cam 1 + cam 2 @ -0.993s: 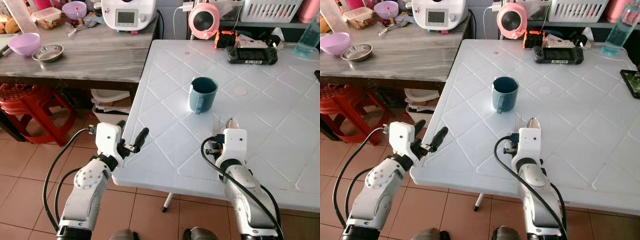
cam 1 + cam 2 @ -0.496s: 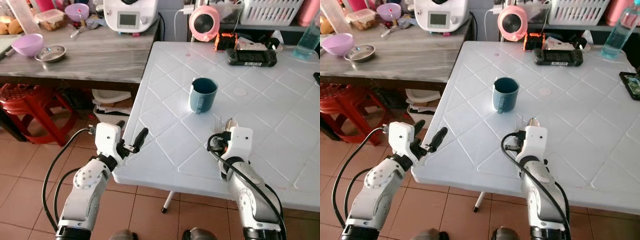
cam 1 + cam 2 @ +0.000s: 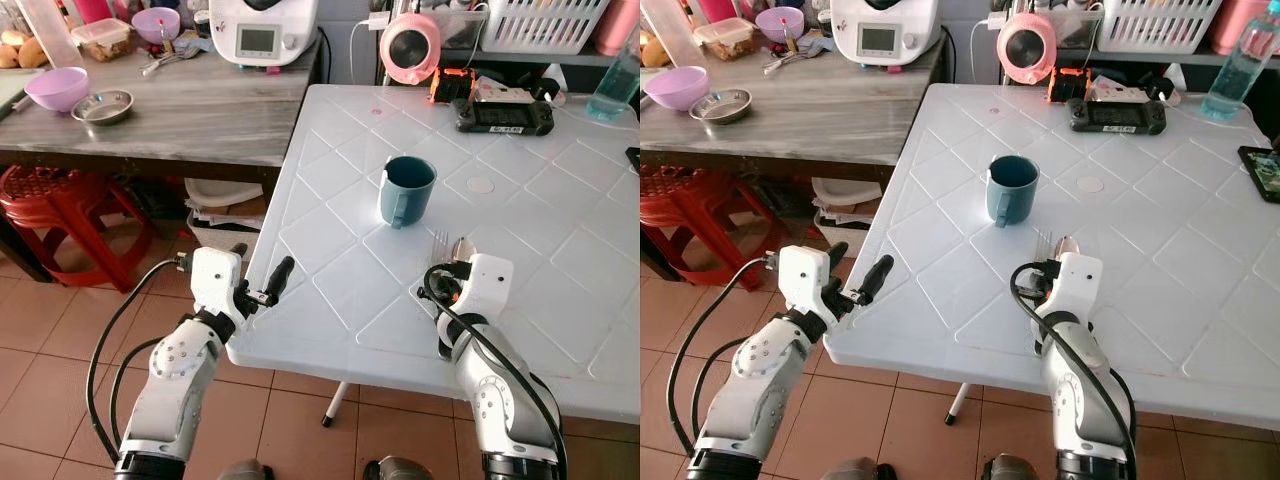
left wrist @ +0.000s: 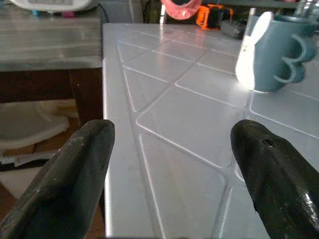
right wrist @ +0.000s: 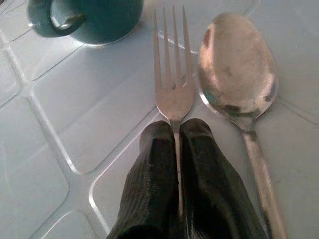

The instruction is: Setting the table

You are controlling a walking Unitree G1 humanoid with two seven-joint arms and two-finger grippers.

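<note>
On the white table (image 3: 330, 180) we see 1 mug (image 3: 405, 188) set. Our right gripper (image 5: 175, 130), fingers pinched on the fork (image 5: 172, 74), holds it beside the spoon (image 5: 238, 74). Our left gripper (image 4: 174, 149) waits spread, empty. Release remains.

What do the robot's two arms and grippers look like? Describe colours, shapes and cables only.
Both arms are silver-grey rounded segments ending in boxy white wrist housings. Black cables loop from each forearm up to the wrist. The left gripper and right gripper each have two long, matte black fingers with rounded tips. The left arm's elbow joint shows a ring of small dark screw holes.
</note>
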